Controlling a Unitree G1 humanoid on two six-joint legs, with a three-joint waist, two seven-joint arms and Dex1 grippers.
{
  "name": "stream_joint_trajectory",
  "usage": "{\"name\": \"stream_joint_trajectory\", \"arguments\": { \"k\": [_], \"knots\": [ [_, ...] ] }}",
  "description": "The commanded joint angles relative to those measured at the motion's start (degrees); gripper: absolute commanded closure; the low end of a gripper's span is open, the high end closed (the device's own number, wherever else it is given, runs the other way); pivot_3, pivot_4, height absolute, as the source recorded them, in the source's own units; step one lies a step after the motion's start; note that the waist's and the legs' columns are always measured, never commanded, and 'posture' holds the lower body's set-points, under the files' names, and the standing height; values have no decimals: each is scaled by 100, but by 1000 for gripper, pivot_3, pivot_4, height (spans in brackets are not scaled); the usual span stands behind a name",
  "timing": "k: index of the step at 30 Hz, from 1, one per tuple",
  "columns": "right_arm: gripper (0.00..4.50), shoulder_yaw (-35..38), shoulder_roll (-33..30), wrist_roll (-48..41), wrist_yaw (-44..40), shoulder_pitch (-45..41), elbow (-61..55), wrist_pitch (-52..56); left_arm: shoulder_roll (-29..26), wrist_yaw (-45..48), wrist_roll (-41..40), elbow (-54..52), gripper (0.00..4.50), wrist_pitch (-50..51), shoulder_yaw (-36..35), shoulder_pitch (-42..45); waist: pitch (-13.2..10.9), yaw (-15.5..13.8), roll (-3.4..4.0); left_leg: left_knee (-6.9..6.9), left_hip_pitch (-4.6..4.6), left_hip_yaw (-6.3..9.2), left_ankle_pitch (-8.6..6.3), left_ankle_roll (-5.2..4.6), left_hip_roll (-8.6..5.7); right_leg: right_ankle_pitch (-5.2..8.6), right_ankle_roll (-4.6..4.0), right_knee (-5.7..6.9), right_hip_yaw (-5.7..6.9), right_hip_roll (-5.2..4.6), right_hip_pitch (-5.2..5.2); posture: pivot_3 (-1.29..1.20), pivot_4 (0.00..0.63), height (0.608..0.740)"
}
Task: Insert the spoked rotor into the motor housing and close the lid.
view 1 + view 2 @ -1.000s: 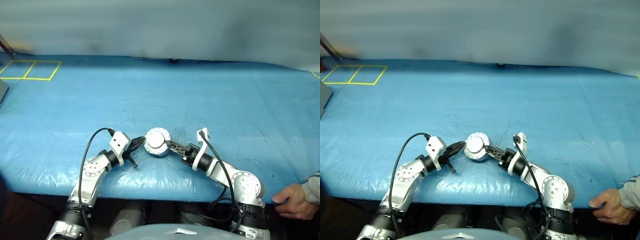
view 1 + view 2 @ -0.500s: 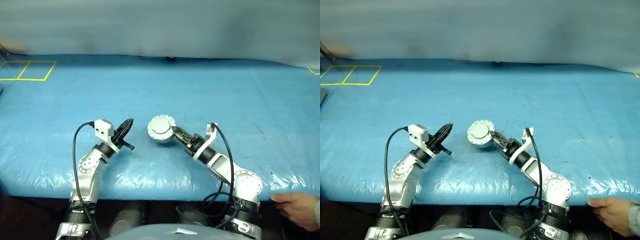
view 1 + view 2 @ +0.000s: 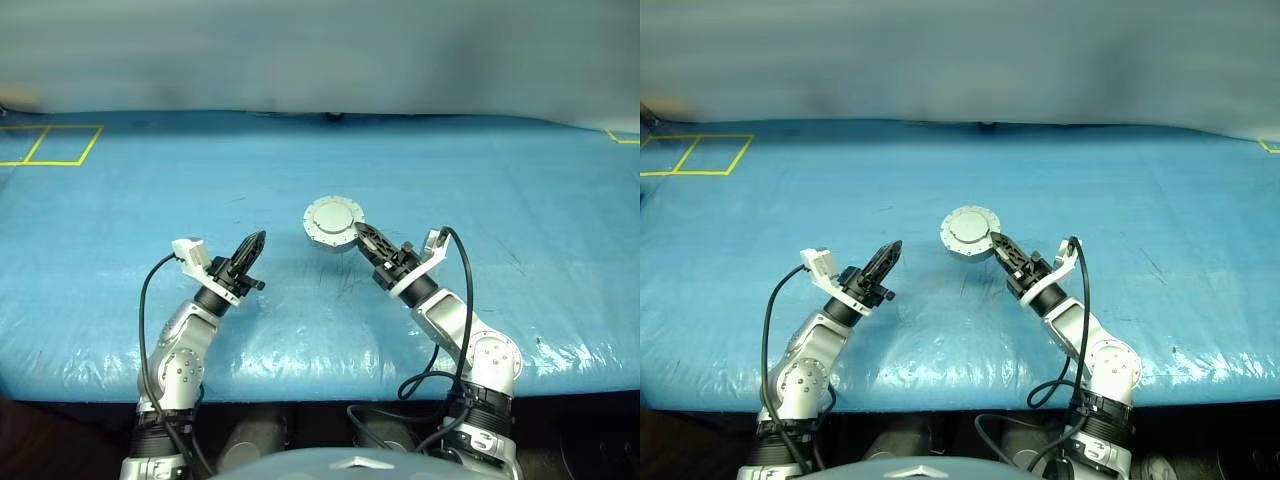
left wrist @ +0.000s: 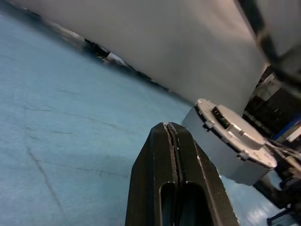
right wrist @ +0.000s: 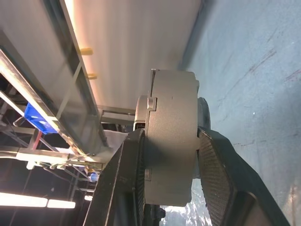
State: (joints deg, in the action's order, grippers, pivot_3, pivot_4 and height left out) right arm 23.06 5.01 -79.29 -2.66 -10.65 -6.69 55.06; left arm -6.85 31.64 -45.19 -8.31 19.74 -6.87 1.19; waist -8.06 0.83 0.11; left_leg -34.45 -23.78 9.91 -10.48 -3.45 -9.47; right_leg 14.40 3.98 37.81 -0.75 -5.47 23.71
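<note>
Left eye view is showing one motor housing (image 3: 334,220), closed up with its lid (image 3: 334,215) on top, and that is the single round unit in play, with two arms working over the blue tabletop (image 3: 520,190). The right gripper (image 3: 362,236) is clamping the unit by its edge, one finger on each flat side, as the right wrist view is making plain with the grey drum (image 5: 170,136) wedged between the black fingers (image 5: 214,174). The unit is being held above the tabletop near the middle, its plain round face facing up, its axis standing close to upright. The right arm is reaching forward and inward, forearm angling up to the left. The left gripper (image 3: 252,246) is hanging well apart from the unit, pointing forward and to the right, its fingers pressed together on nothing, as the left wrist view is confirming.
</note>
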Motion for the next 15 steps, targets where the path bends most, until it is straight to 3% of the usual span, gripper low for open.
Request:
{"name": "stream_joint_trajectory", "arguments": {
  "k": [1,10,11,15],
  "knots": [
    [3230,-227,79,-467,-45,-222,-283,-112,-46,178,-445,-297,3258,350,-70,32,-1,-1,1,-3,0,0,0,0,0,0,0,0,0,1,1,0,150,740],
    [3230,-610,-27,-792,76,-197,-326,-109,19,153,-858,-192,234,985,-20,226,-2,-11,3,-34,-1,-2,-6,-7,0,-2,3,1,1,1,-1,0,150,740],
    [3230,-642,-48,-828,74,-194,-321,-106,54,77,-954,-152,18,1098,-50,259,-2,-12,3,-36,-2,-2,-6,-7,0,-3,3,1,1,1,-1,0,150,740],
    [3230,-793,-142,-930,45,-182,-307,-93,197,-19,-1367,-59,18,1418,-180,367,-2,-11,3,-43,-2,-3,-9,-10,-1,-4,5,1,1,2,-3,0,150,740]
  ]
}}
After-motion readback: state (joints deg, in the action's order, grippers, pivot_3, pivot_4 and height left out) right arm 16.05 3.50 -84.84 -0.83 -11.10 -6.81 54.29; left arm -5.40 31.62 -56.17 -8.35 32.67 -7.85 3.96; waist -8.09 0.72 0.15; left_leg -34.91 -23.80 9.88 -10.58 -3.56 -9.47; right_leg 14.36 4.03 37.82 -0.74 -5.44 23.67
